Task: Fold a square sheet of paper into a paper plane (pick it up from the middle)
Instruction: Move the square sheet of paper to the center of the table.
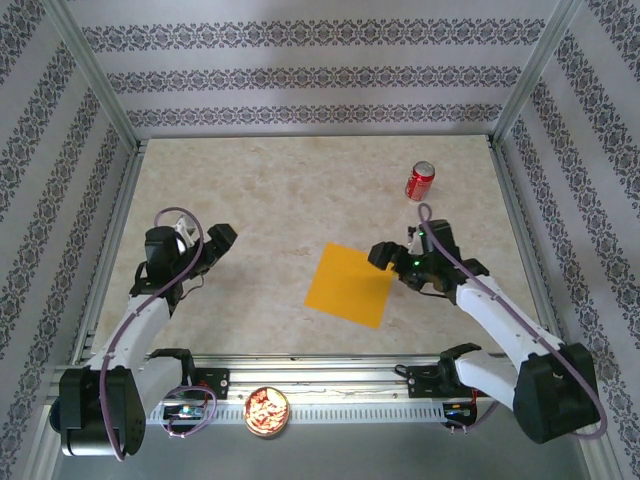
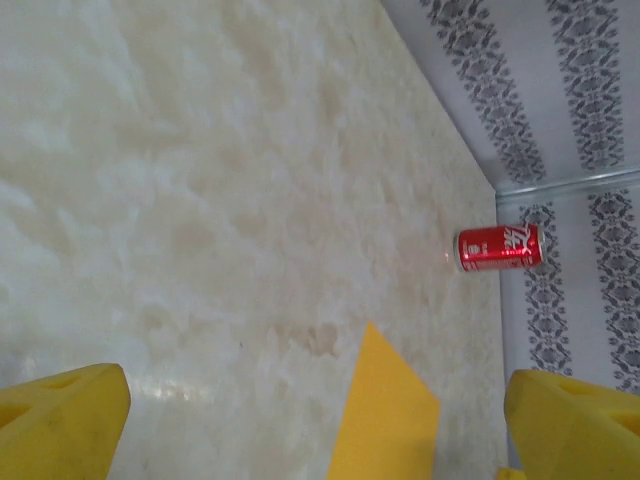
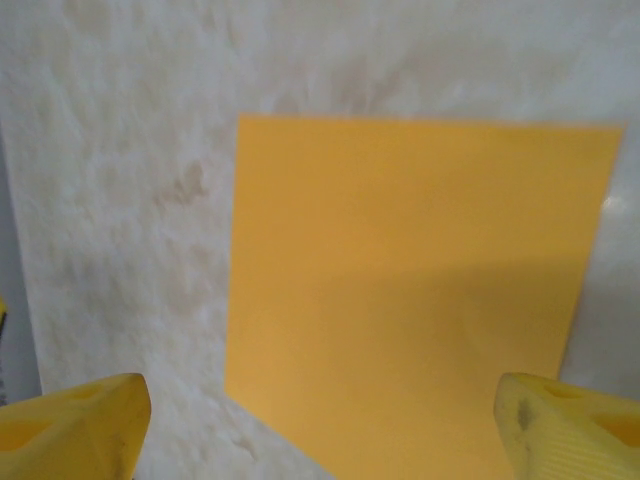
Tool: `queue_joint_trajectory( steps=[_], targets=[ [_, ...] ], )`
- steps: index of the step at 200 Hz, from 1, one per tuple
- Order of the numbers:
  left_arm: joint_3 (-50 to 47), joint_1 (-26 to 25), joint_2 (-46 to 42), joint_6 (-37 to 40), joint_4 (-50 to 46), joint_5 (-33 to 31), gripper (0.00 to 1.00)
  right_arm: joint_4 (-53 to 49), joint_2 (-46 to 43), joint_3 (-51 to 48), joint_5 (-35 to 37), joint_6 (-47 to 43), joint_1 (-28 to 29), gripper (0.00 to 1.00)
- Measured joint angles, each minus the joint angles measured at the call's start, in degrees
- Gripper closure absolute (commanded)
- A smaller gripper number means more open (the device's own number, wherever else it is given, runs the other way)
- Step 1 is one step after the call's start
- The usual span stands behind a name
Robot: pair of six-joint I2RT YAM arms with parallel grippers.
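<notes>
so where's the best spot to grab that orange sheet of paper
Its middle, from straight above. The square sheet of paper lies flat on the table with no lifted edge or corner to get under, so a downward pinch that bunches the centre probably works best. The right hand, open at its right edge, is closest.

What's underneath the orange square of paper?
The beige marbled table; the square sheet of paper lies flat on it. The patch directly beneath is covered, so unseen.
</notes>
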Motion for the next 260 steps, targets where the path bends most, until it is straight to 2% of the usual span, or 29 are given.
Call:
queue_joint_trajectory(
  steps=[19,41,82,131,194,260],
  targets=[
    [0.81,-1.66,-0.61,0.76,-2.49,0.90,0.04,0.37,3.72,0.02,2.16,1.99,4.44,0.17],
    [1.99,-3.80,-0.70,3.02,-5.60,2.49,0.04,0.42,8.96,0.74,3.93,3.58,7.06,0.17],
    [3.93,-6.73,0.07,8.63,-12.09,5.20,0.05,0.42,14.91,3.56,4.70,4.44,7.52,0.20],
    [5.73,-8.92,3.30,11.04,-13.66,7.61,0.06,0.48,19.67,7.08,5.31,3.58,8.28,0.22],
    [11.08,-9.75,5.84,15.41,-18.93,9.44,0.06,1.51,26.99,10.12,6.29,3.28,10.64,0.22],
    [13.03,-9.75,5.92,18.16,-26.10,9.35,0.06,3.69,36.00,19.19,5.84,1.79,15.45,0.21]
  ],
)
